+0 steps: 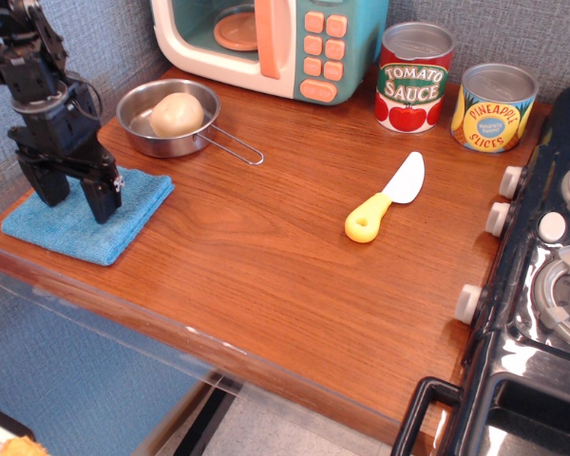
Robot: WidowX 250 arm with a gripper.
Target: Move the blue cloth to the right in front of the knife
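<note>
**A:** Status on the cloth move?

**B:** Not started, as far as I could judge. The blue cloth (81,218) was lying flat at the table's (266,275) 9 o'clock edge, just in front of the metal pan (166,116). The knife (386,198) sat well apart from it, toward 3 o'clock, handle pointing to about 7.

**A:** Gripper?

**B:** The gripper (76,197) was right over the cloth with its fingers spread apart, nothing between them. Fingertips (104,211) looked to be at or just above the fabric; I couldn't tell if they touched.

**A:** So what was left?

**B:** Everything, I'd say: pinch the cloth, carry or drag it toward 3 o'clock, and set it down on the bare wood at the knife's 6 o'clock side. That patch had room.

**A:** Risks?

**B:** The cloth was folded and soft, so it might unfold or bunch up on a drag. The pan handle (236,145) sat close to the cloth's 1 o'clock corner.
</note>
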